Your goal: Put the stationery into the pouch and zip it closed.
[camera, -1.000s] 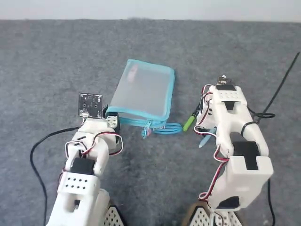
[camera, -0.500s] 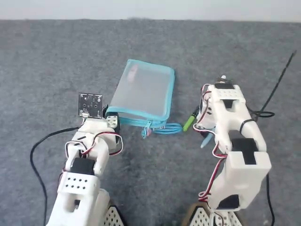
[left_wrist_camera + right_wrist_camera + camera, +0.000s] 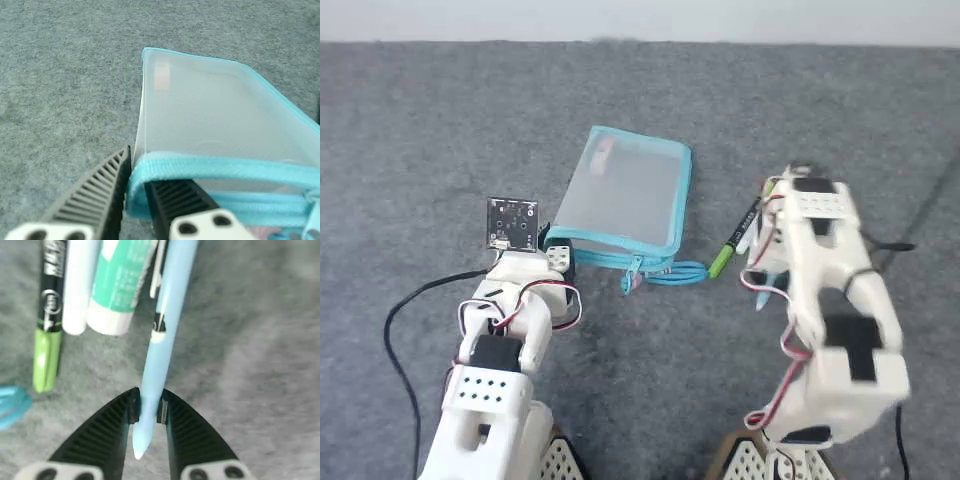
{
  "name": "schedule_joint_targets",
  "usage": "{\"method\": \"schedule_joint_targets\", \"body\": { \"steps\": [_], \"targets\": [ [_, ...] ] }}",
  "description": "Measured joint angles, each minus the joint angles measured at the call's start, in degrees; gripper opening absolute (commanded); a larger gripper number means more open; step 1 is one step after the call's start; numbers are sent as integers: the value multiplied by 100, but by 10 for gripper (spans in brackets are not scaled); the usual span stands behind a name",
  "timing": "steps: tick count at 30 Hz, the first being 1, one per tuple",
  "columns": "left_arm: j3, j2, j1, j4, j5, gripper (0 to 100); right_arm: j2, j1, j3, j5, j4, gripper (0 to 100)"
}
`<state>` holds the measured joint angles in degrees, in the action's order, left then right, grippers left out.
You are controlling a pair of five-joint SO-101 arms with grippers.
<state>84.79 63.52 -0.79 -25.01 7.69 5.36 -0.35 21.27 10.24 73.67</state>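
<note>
Pick-up step: the left gripper (image 3: 136, 197) clenches its fingers on the pouch (image 3: 210, 115) at its zip-edge corner on the grey carpet, while the right gripper (image 3: 148, 410) grasps the blue pen (image 3: 167, 300) beside the glue stick (image 3: 117, 285), so next, I'd say, lift and steer it into the pouch mouth.

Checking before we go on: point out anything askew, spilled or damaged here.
Nothing stands out. The pouch looks undamaged, its edge pinched by the left gripper; the right gripper grips a blue pen beside the green marker.

One pouch (image 3: 625, 205) and four stationery pieces: green marker (image 3: 47, 340), white stick (image 3: 80, 285), glue tube (image 3: 117, 290), blue pen (image 3: 162, 330).
</note>
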Motion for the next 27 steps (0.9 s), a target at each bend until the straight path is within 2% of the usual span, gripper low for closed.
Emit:
{"method": "schedule_joint_targets", "body": {
  "steps": [9, 16, 18, 22, 27],
  "targets": [
    [0, 0, 0, 0, 0, 13, -2277, -18, 220, -1943, 686, 7],
    [0, 0, 0, 0, 0, 13, -3534, -35, 229, -2382, 1081, 7],
    [0, 0, 0, 0, 0, 13, -3771, -343, 229, -2673, 1231, 7],
    [0, 0, 0, 0, 0, 13, -4079, -1521, 229, -3218, 1802, 7],
    [0, 0, 0, 0, 0, 13, -4281, -3077, 220, -3297, 2312, 7]
  ]
}}
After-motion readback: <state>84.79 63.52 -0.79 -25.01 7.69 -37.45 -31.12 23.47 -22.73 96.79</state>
